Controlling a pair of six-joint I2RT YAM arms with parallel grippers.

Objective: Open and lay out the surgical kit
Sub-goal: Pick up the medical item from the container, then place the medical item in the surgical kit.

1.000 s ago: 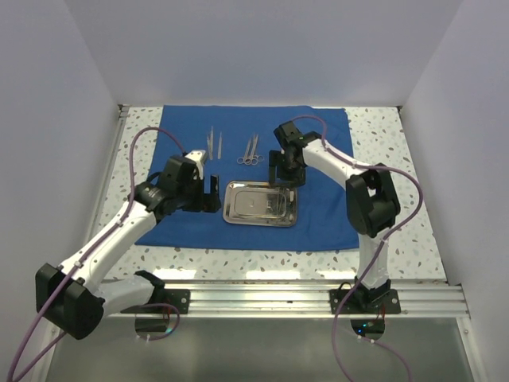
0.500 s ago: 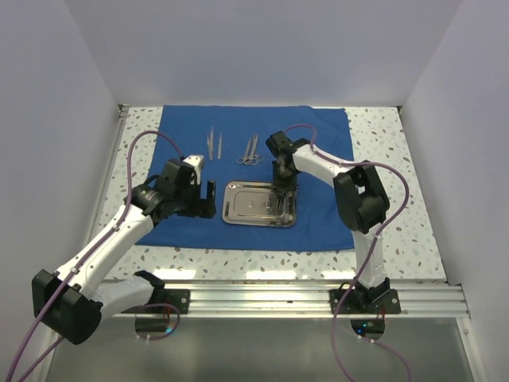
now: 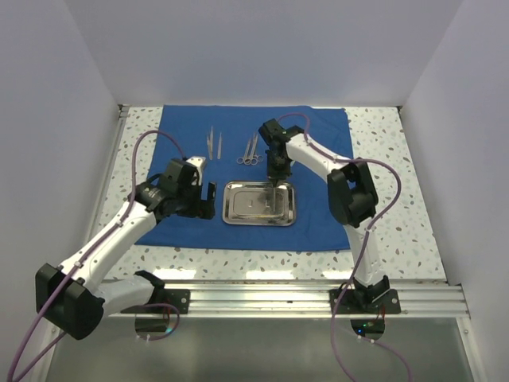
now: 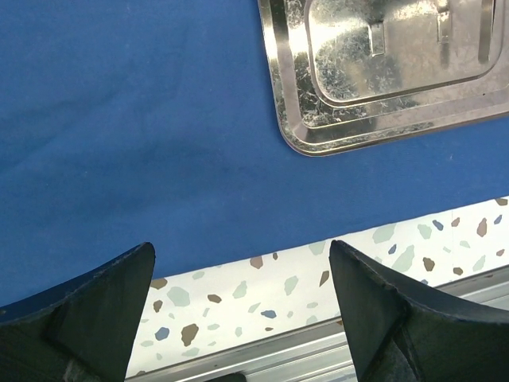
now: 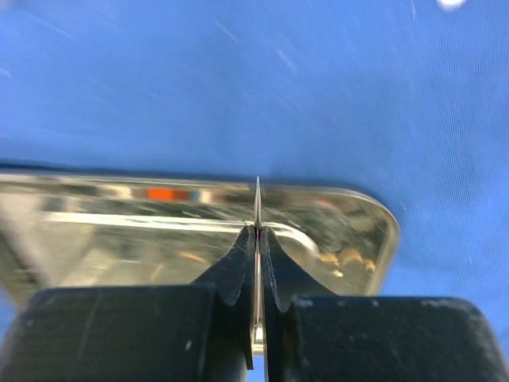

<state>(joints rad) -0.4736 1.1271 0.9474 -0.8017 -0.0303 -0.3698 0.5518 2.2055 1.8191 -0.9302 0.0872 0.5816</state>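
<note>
From above, the cloth (image 3: pixel 318 215) lies spread flat over the middle of the table (image 3: pixel 390 151), reaching from its far edge most of the way to the near edge. The tray (image 3: pixel 246 205) sits on the near half of the cloth, about midway between the left and right edges. Tweezers (image 3: pixel 213 143) and scissors (image 3: pixel 251 151) lie side by side on the cloth towards the far edge, apart from the tray. The right tool (image 3: pixel 274 178) points down over the tray's far right part. The left tool (image 3: pixel 208 197) hangs just beside the tray's left side, over bare cloth. In the left wrist view, the left tool (image 4: pixel 240 263) stands wide apart with nothing between its fingers (image 4: pixel 87 318). Under it the cloth's (image 4: pixel 119 119) near border meets the speckled table (image 4: pixel 278 286), and a rounded corner of the tray (image 4: pixel 294 119) lies ahead and to the right, clear of the fingers. In the right wrist view, the right tool (image 5: pixel 258 235) is closed tight on a thin silver instrument (image 5: pixel 258 203), seen edge-on. Its tip stands up between the fingers (image 5: pixel 235 270), just over the tray (image 5: pixel 350 231), with cloth (image 5: pixel 238 79) beyond.
</note>
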